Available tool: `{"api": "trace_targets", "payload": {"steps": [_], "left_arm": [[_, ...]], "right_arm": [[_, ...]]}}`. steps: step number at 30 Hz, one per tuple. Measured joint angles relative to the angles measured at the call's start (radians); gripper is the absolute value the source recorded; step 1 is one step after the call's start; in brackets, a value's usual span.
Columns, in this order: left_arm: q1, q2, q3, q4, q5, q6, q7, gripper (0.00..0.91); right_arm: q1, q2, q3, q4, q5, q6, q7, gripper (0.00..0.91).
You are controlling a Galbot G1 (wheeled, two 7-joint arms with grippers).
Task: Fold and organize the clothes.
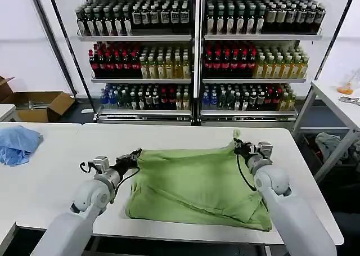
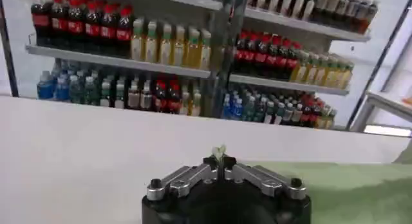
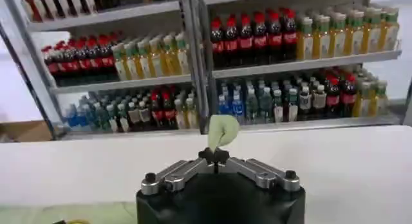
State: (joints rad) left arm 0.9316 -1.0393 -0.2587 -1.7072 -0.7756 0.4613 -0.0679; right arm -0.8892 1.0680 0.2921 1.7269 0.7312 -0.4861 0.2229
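The clothes, a light sage-green T-shirt [image 1: 194,183], lie partly folded on the white table [image 1: 50,177], the far edge held up. My left gripper [image 1: 136,153] is shut on the shirt's far left corner, and a green tuft [image 2: 219,152] pokes out between its fingertips [image 2: 219,162]. My right gripper [image 1: 237,146] is shut on the far right corner, where a curl of green cloth [image 3: 223,130] stands up from the pinch [image 3: 215,156]. Both grippers hold the far edge stretched between them just above the table. The print is hidden.
A crumpled blue cloth [image 1: 17,143] lies at the table's left. Shelves of bottles [image 1: 197,53] stand behind the table. An open cardboard box [image 1: 39,105] sits on the floor at far left. A second table [image 1: 340,101] stands at right.
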Motion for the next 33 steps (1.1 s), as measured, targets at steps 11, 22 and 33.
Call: {"api": "trace_targets", "payload": {"steps": [11,22,33], "left_arm": [[0.111,0.041,-0.025,-0.106,0.025,0.010,0.013,0.081],[0.168,0.042,-0.008,-0.119,0.091,0.021,0.020,0.907],[0.223,0.011,-0.024,-0.157,0.170,-0.012,-0.017,0.907]], "right_arm": [[-0.236,0.003,0.128,0.212,-0.004,-0.022,0.019,0.000],[-0.334,0.027,0.156,0.257,-0.029,-0.055,0.039,0.907],[-0.408,0.048,0.169,0.297,-0.091,-0.067,0.021,0.907]]}}
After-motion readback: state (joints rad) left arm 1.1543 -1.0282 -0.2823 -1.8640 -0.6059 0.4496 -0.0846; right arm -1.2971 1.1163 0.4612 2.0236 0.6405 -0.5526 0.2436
